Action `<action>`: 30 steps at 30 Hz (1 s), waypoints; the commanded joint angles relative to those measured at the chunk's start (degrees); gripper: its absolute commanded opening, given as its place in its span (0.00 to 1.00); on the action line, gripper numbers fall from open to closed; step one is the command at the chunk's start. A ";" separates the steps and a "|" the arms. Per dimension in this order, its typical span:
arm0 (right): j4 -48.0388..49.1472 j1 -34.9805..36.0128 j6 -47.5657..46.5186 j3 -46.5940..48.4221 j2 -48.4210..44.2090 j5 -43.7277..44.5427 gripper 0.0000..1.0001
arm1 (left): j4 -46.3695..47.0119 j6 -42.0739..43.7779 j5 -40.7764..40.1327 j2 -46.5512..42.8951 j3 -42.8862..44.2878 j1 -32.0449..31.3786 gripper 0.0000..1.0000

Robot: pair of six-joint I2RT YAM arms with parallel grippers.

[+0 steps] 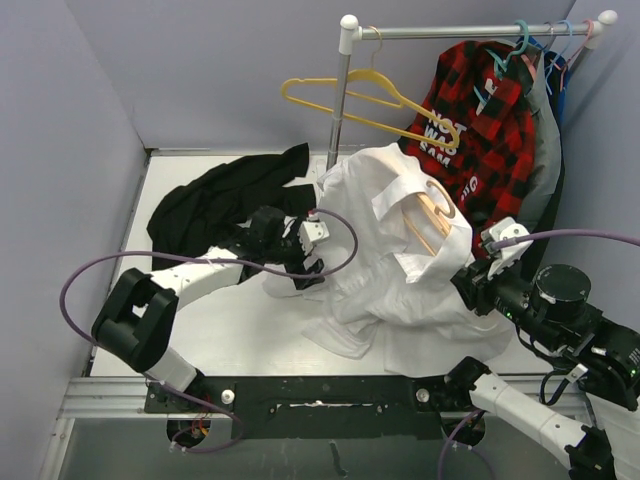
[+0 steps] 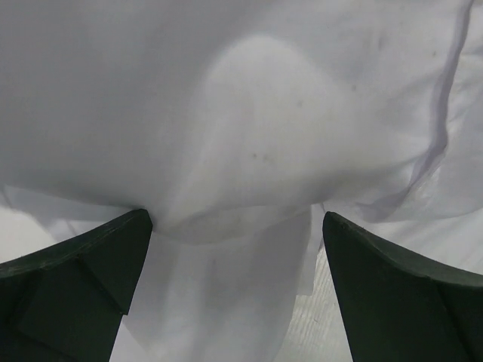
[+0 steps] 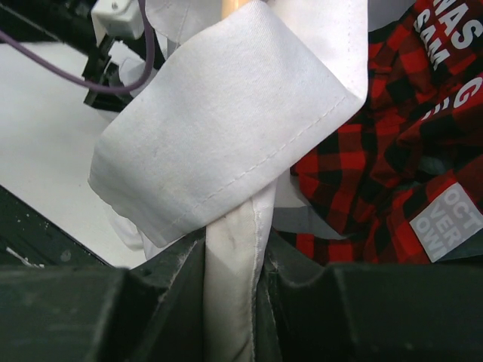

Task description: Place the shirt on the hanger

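My left arm lies low over the white desk (image 1: 230, 330). Its elbow is bent near the desk's near left corner, and the forearm reaches rightward to the left edge of the plain white long-sleeved collared shirt (image 1: 385, 270) of thin fabric. My left tool (image 1: 312, 250) is released there, with its jaws spread wide. In the left wrist view the two dark fingers (image 2: 90, 264) frame a swell of white cloth that fills everything ahead, and nothing is pinched between them. My right arm rises from the near right corner, folds at an elbow far out to the right, and doubles back leftward toward the shirt's right side. My right tool (image 1: 478, 285) is clenched on the shirt. The right wrist view shows its jaws pressed against a narrow band of white fabric running up to a folded, stitched flap. The shirt sits heaped in the middle of the desk with its collar toward the far right. The pale tan clothes hanger (image 1: 430, 215) lies inside the collar opening, and its curved hook pokes out beside the red-and-black plaid shirt (image 1: 490, 110), which hangs from a metal rail (image 1: 450, 32). A crumpled black garment (image 1: 215, 195) lies on the desk behind my left arm. A bright yellow hanger (image 1: 350, 95) hangs on the rail's top bar.
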 commanded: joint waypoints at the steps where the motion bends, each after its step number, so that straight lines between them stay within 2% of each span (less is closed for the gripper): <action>1: 8.13 0.44 1.77 2.96 -0.64 3.12 0.00 | 13.75 5.41 -0.67 3.03 -4.17 -1.18 0.98; 4: 8.69 0.93 2.55 2.47 -0.97 2.75 0.00 | 13.50 10.71 -1.09 5.11 -5.39 -2.99 0.96; 5: 8.74 0.98 2.74 2.41 -0.98 2.77 0.00 | 13.07 11.86 -1.08 5.96 -5.58 -3.58 0.81; 6: 8.98 1.05 2.92 2.30 -1.00 3.11 0.00 | 12.01 13.16 -0.85 6.76 -5.38 -3.97 0.36; 7: 9.31 1.14 3.24 2.25 -1.17 3.64 0.00 | 11.88 12.86 -2.72 7.45 -5.23 -4.62 0.01; 8: 9.77 1.08 3.61 1.88 -1.36 4.41 0.00 | 11.52 12.02 -3.59 7.51 -5.48 -4.84 0.00; 11: 12.29 1.14 4.59 0.45 -2.63 7.84 0.00 | 5.89 12.89 0.44 3.56 -7.21 -5.86 0.00; 13: 13.02 1.15 4.72 0.15 -2.76 10.87 0.00 | -4.51 13.52 2.96 2.37 -5.01 -8.64 0.00; 16: 13.53 1.14 3.88 0.33 -2.38 15.91 0.00 | -20.28 17.86 0.50 1.55 -3.17 -15.21 0.00; 22: 14.62 1.19 0.74 3.01 -0.60 17.55 0.00 | -48.80 23.39 -3.51 7.01 5.31 -26.39 0.00; 26: 15.58 1.32 -1.00 4.38 0.25 18.60 0.00 | -52.28 22.37 -9.32 8.79 3.38 -33.26 0.00; 30: 16.05 1.32 -2.66 5.36 1.65 19.62 0.00 | -56.93 20.82 -6.49 15.03 2.62 -39.36 0.00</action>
